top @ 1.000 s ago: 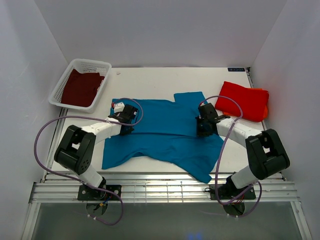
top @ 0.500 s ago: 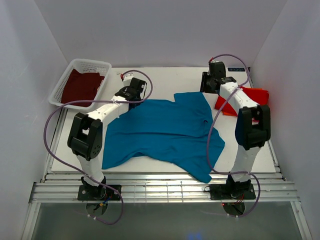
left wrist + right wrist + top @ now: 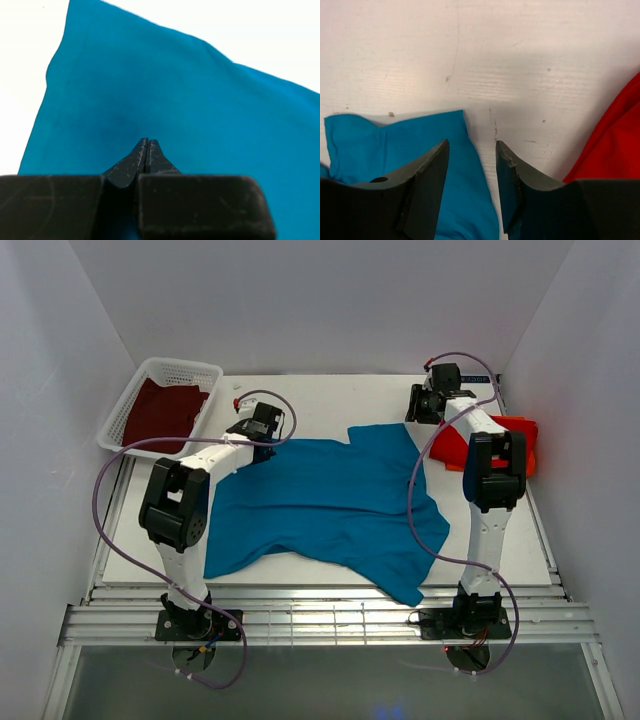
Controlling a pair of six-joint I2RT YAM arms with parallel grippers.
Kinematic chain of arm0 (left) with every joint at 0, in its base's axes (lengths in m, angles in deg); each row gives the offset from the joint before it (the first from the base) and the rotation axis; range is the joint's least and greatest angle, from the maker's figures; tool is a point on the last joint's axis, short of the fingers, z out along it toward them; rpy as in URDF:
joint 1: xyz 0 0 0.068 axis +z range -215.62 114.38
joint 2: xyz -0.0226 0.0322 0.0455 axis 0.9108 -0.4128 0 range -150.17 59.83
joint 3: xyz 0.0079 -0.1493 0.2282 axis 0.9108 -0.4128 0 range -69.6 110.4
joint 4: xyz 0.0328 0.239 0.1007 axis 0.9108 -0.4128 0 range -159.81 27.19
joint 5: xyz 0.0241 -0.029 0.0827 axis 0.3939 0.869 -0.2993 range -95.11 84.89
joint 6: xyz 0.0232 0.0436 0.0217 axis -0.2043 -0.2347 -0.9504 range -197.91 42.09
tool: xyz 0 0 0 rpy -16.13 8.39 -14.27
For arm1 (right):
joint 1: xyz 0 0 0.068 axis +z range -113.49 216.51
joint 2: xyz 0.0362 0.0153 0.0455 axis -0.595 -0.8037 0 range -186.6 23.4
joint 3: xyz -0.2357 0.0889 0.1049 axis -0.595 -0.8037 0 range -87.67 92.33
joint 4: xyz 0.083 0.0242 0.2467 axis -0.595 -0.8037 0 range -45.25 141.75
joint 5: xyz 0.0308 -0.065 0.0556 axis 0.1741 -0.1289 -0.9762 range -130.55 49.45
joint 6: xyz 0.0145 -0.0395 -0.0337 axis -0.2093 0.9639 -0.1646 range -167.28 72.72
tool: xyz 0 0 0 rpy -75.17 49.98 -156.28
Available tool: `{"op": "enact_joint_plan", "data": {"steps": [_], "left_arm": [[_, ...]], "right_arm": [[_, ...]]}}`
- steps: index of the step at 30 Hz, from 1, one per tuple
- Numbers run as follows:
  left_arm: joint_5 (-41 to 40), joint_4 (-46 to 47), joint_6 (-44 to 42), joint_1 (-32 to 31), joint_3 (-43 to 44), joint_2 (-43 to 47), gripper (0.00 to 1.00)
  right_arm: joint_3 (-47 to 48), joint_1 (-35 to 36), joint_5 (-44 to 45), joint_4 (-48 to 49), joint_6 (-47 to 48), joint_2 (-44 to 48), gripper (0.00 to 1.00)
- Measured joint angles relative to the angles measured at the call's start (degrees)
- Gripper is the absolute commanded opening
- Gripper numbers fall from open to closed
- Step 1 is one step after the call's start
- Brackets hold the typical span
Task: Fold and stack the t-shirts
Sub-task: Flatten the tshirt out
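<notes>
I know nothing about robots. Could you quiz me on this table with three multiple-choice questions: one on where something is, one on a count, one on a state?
1. Where is the maroon shirt?
A. in the white basket
B. spread mid-table
C. hanging from an arm

2. How many shirts are in view?
A. one
B. four
C. five

3. How do the jaws of the right tool stand?
A. shut on cloth
B. open, nothing between
C. shut, empty

Answers: 1 A, it lies inside the basket. 2 B, the maroon one, the teal shirt, the red shirt and the orange one under it. 3 B, the right wrist view shows a clear gap between them.
</notes>
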Motion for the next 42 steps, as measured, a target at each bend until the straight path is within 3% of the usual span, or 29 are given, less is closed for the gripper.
{"op": "enact_joint_plan", "data": {"steps": [13,25,28,29,32,42], "left_arm": [[0.04,-0.04,0.11,3.43,-5.25,0.76,0.08],[0.07,0.0,0.33,4.68,-5.9,2.19,0.08],[0.07,0.0,0.44,4.92,-5.95,2.19,0.08],[0.07,0.0,0.48,4.96,-5.95,2.19,0.08],[0.09,0.0,0.5,5.09,-5.97,2.19,0.08],[0.09,0.15,0.72,8.98,-5.51,1.33,0.02]], "right_arm": [[4.37,-2.56,-10.16,3.82,-1.42,-7.5,0.46],[4.42,-2.56,-15.67,4.7,-3.1,-8.22,0.43],[3.89,-2.58,-16.26,5.38,-3.15,-8.22,0.35],[3.61,-2.58,-16.39,5.79,-3.15,-8.2,0.25],[3.21,-2.58,-16.61,5.75,-3.19,-8.2,0.08],[3.28,-2.56,-15.72,6.73,-3.37,-8.2,0.08]]}}
